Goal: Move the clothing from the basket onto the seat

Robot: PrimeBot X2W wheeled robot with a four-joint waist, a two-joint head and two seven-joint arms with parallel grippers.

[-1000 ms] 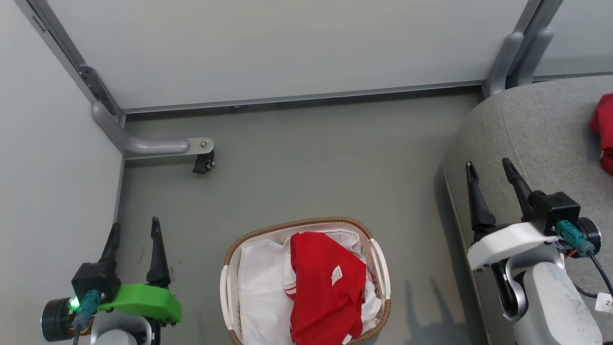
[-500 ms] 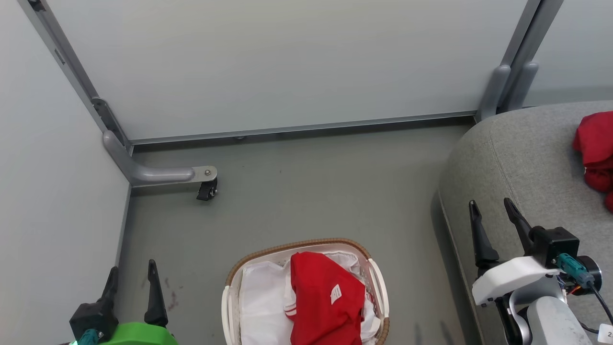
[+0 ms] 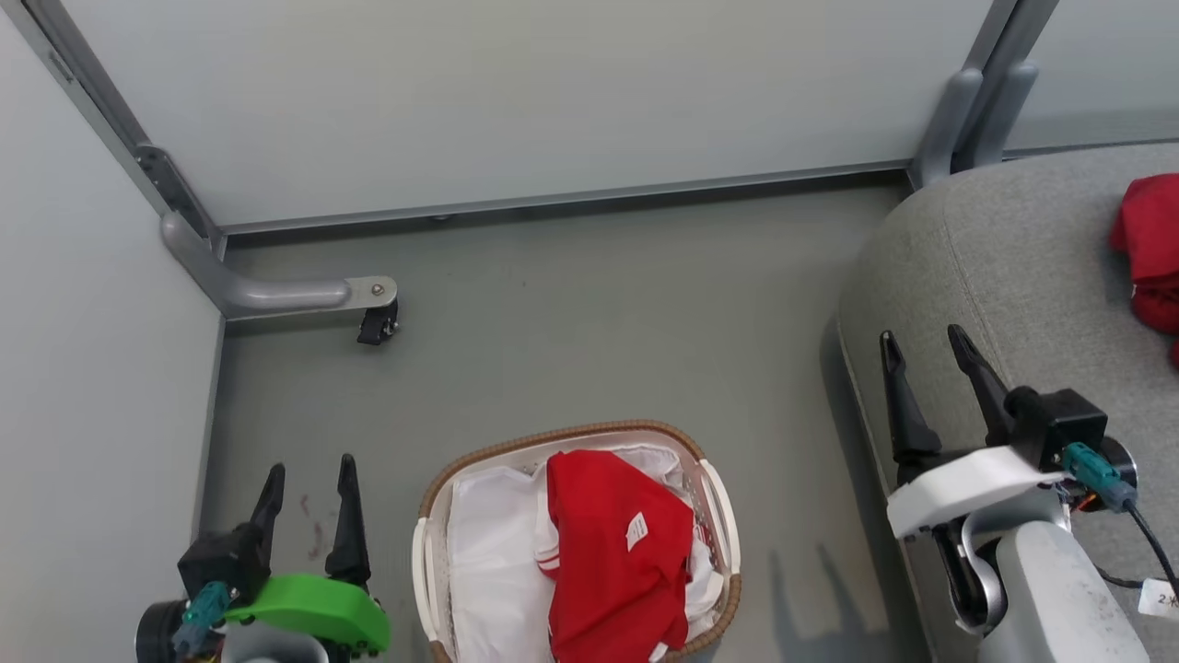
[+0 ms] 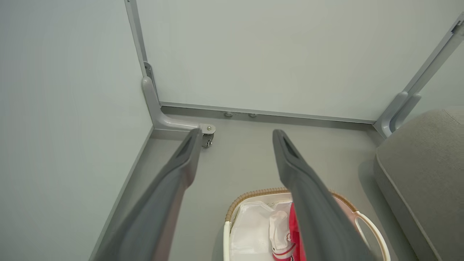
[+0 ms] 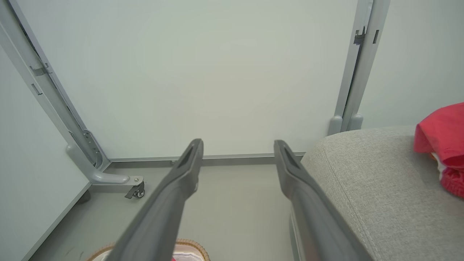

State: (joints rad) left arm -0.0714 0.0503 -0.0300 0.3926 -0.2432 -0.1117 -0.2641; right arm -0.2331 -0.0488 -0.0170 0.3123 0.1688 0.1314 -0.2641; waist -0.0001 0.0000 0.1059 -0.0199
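Note:
A red garment [image 3: 615,557] with a small white label lies in the white basket [image 3: 424,562] on the floor at the bottom centre, over the white liner; the left wrist view catches the basket [image 4: 366,228] too. Another red garment [image 3: 1149,249] rests on the grey seat [image 3: 1022,249] at the right, also seen as red cloth [image 5: 440,141] on the seat [image 5: 377,188]. My left gripper [image 3: 309,471] hangs open and empty left of the basket. My right gripper [image 3: 924,336] stands open and empty over the seat's left edge.
Pale partition walls close off the back and left. A grey frame foot with a black castor [image 3: 376,324] juts onto the floor at the left. Another grey post [image 3: 967,110] stands by the seat's back corner. Grey floor lies between basket and wall.
The head camera has shifted, so the whole scene sits differently. My left gripper now shows higher and closer to the basket. Both grippers stay open; the garments lie as before.

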